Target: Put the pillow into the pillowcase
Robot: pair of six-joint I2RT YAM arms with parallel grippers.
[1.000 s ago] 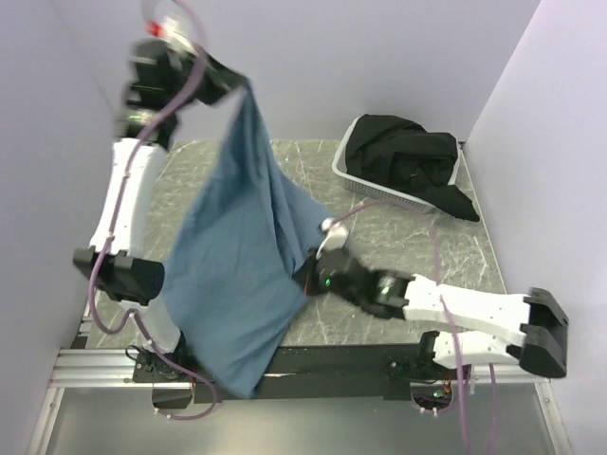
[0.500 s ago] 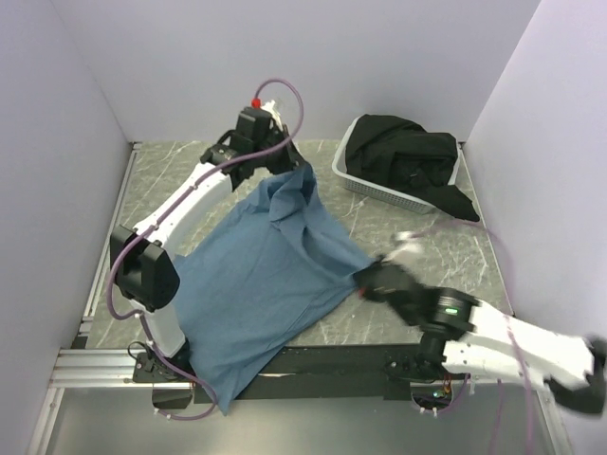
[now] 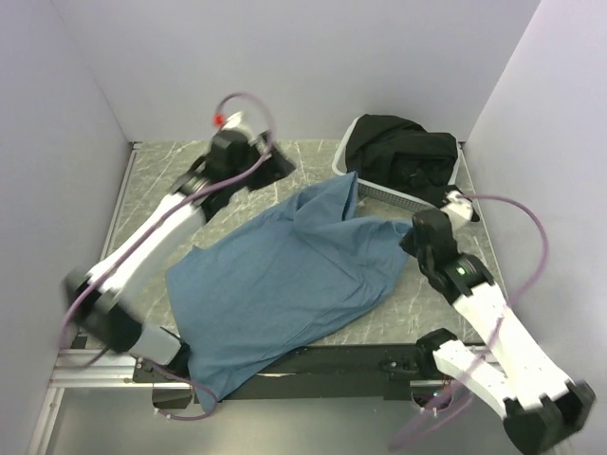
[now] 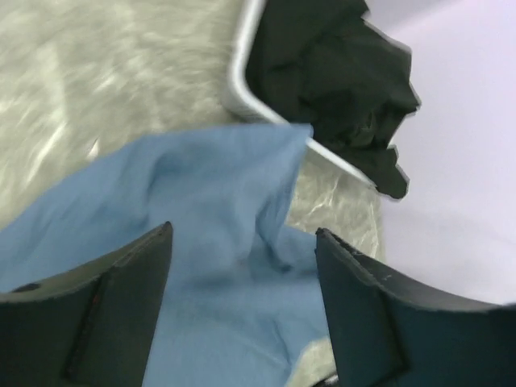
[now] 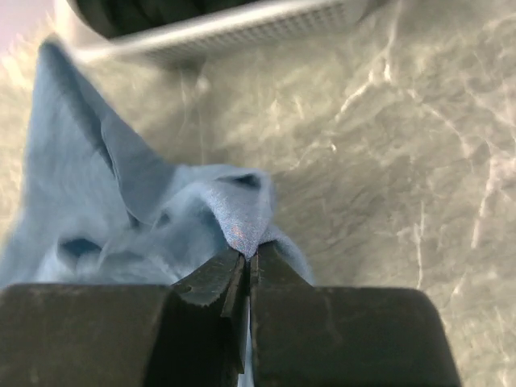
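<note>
The dusty-blue pillowcase lies wrinkled across the table, its near corner hanging over the front edge. My left gripper hovers open above its far edge, apart from the cloth; in the left wrist view the pillowcase lies below the open left gripper, with nothing between the fingers. My right gripper is shut on the pillowcase's right edge; the right wrist view shows a fold of the pillowcase pinched in the right gripper. The pillow is out of view.
A white mesh basket stuffed with black cloth stands at the back right, close to the pillowcase's far tip. It also shows as the basket and the basket. Bare marbled tabletop lies at the back left.
The left gripper came down from high up, opened and let go of the pillowcase, which dropped flat onto the table. The right arm swung right and back, pulling its edge along.
</note>
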